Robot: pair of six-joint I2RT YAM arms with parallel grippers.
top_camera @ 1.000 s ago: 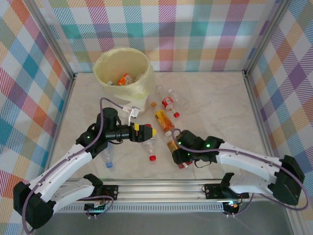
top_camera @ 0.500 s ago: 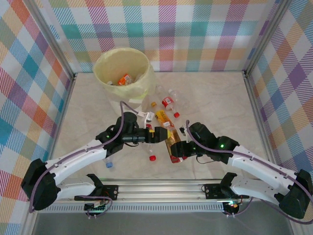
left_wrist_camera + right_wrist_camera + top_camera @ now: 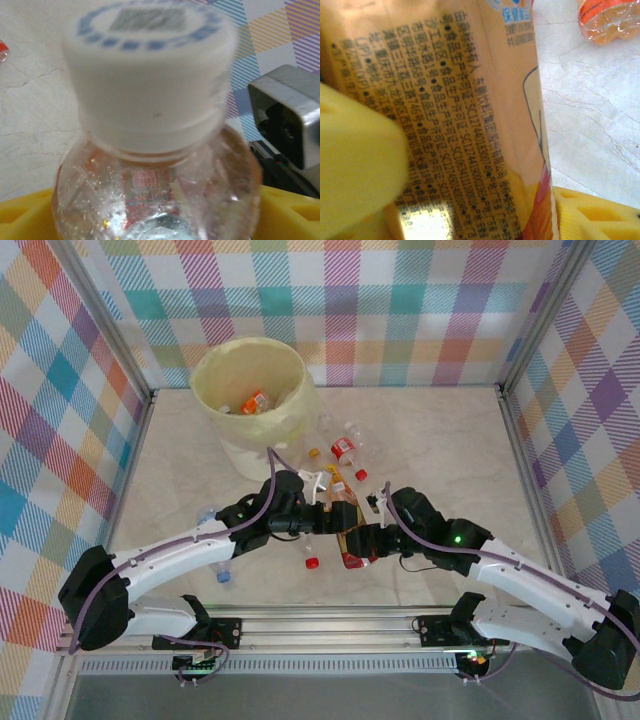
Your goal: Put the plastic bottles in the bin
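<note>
Since the top view shows just a few bottles (image 3: 255,401) inside the bin (image 3: 200,380), you're early: several loose bottles (image 3: 343,449) lie just beyond the jaws of left gripper (image 3: 322,508) and right gripper (image 3: 358,540). Left wrist: white-capped bottle (image 3: 150,125) sits between the jaws; can't tell if clamped. Right wrist: jaws grasping orange-label bottle (image 3: 470,115), not binned yet.
</note>
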